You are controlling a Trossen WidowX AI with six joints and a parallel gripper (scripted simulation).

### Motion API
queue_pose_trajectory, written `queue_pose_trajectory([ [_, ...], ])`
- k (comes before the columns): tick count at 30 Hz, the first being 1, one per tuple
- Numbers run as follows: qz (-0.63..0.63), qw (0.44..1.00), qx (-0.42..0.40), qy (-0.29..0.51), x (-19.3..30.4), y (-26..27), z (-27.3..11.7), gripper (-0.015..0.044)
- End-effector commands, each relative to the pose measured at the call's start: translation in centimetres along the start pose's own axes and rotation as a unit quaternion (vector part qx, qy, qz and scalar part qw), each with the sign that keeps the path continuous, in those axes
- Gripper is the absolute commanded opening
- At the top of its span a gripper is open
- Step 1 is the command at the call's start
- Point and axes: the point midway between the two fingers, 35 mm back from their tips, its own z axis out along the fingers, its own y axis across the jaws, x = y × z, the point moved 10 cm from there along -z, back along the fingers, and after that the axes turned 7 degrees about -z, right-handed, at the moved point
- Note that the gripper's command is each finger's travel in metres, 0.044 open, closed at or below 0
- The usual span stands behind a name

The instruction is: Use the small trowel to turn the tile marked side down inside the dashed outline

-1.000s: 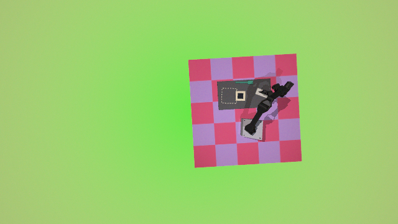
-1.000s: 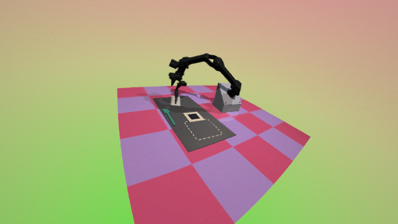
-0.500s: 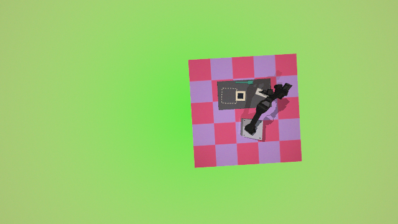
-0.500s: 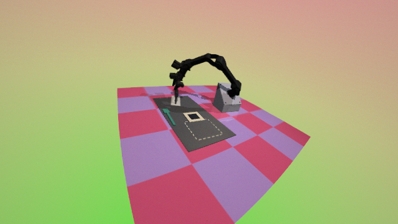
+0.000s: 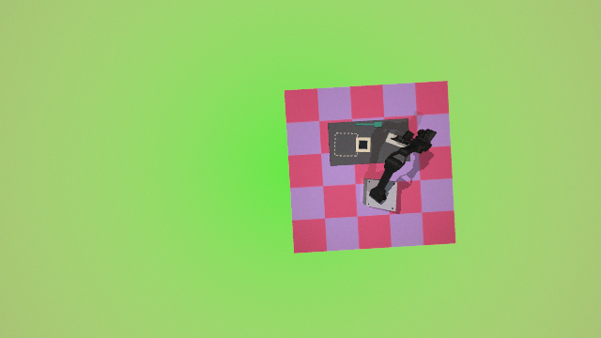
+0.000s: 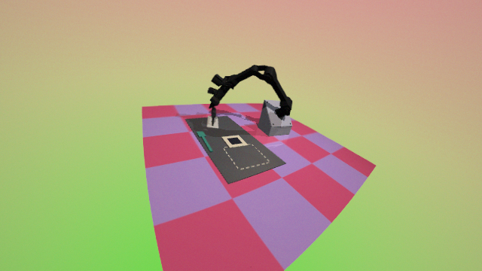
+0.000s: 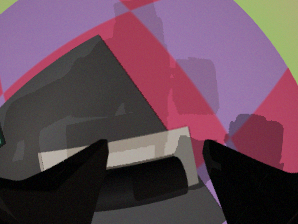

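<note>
A square cream tile (image 5: 362, 145) (image 6: 235, 141) lies flat, its dark square mark facing up. It touches or slightly overlaps the right side of the dashed outline (image 5: 335, 141) (image 6: 254, 165) in the overhead view; most of it is outside. A teal tool (image 5: 377, 124) (image 6: 202, 134) with a thin handle and broad head lies at the mat's far edge. A pale flat piece (image 6: 217, 123) (image 7: 130, 146) with a thick black bar (image 7: 160, 177) over it sits at the mat's right. Which tool is the trowel is unclear. My gripper (image 5: 398, 138) (image 7: 157, 147) is open over that piece, holding nothing.
The dark mat (image 5: 345, 161) (image 6: 230, 177) lies on a red and purple checkered table (image 5: 307, 237) (image 6: 199, 233). The grey arm base (image 5: 382, 207) (image 6: 280, 129) stands near the mat's front side. The arm and its shadows cover part of the mat's right end.
</note>
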Motion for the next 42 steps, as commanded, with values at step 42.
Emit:
queue_pose_trajectory([
  [42, 0.599, 0.782, -0.146, -0.093, 8.4, 3.2, -1.2, 0.03],
])
